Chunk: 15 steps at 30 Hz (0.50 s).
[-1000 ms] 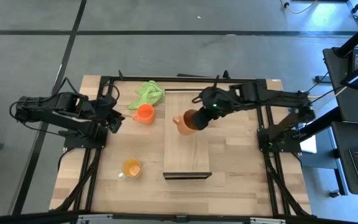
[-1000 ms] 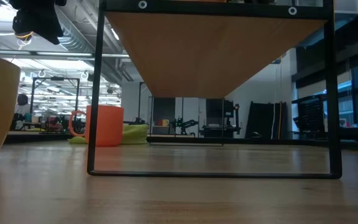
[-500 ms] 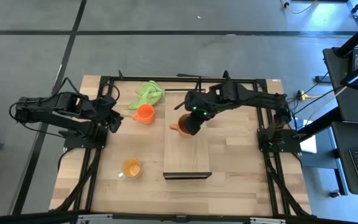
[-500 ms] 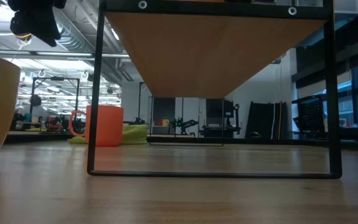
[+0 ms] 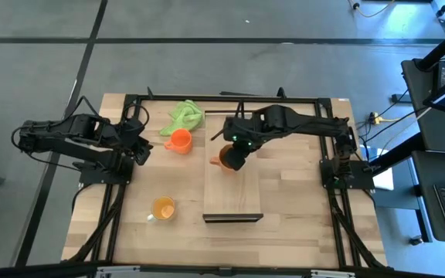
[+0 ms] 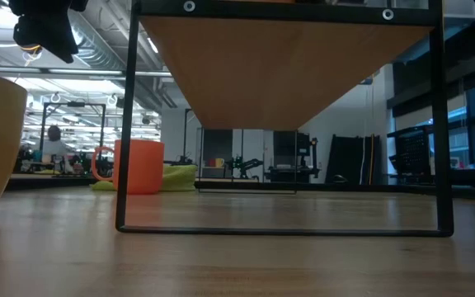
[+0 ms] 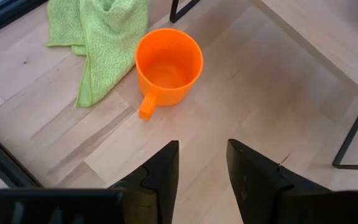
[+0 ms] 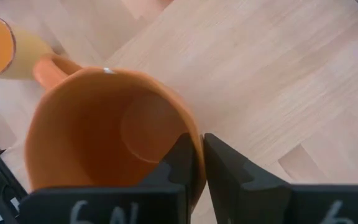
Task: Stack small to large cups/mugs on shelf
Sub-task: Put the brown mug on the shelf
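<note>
Now the brownish-orange mug [image 5: 224, 158], pinched by its rim in the right gripper [image 5: 235, 158], has been carried toward 9 o'clock over the shelf [image 5: 232, 197], so placement is judged near; the left gripper [image 5: 140, 150] is parked with jaws parted.

Even bright overhead light, soft faint shadows, low view dimmer, backlit by ceiling lamps

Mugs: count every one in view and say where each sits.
3. The bright red-orange handled mug stands beside the lime-green cloth; the yellow-orange mug stands nearer the table's front; the brownish-orange mug is gripped by the right hand above the light-wood shelf.
</note>
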Each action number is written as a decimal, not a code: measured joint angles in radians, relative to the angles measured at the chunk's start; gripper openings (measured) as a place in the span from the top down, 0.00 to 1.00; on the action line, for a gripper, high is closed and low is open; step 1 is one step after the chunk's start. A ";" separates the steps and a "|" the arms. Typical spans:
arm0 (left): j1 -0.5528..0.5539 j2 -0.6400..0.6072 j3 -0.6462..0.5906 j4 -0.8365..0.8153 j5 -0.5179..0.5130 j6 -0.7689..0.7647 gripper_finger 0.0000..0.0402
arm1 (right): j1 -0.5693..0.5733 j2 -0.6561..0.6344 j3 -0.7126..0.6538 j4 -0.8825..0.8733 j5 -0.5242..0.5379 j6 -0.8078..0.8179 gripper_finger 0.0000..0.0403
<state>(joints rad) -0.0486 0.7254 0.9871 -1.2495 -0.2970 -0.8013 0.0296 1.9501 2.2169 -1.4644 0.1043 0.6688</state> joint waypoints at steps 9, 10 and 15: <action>0.000 0.000 0.000 0.001 0.000 0.026 0.68 | -0.006 0.008 0.000 0.005 0.029 -0.023 0.91; 0.000 0.000 0.000 0.001 0.000 0.026 0.68 | -0.010 0.008 0.000 0.006 0.031 -0.025 0.91; 0.000 0.000 0.000 0.001 0.000 0.027 0.68 | -0.030 0.008 0.000 0.031 0.034 -0.047 0.91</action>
<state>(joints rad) -0.0486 0.7251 0.9871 -1.2488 -0.2974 -0.7746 -0.0005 1.9583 2.2166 -1.4332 0.1387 0.6223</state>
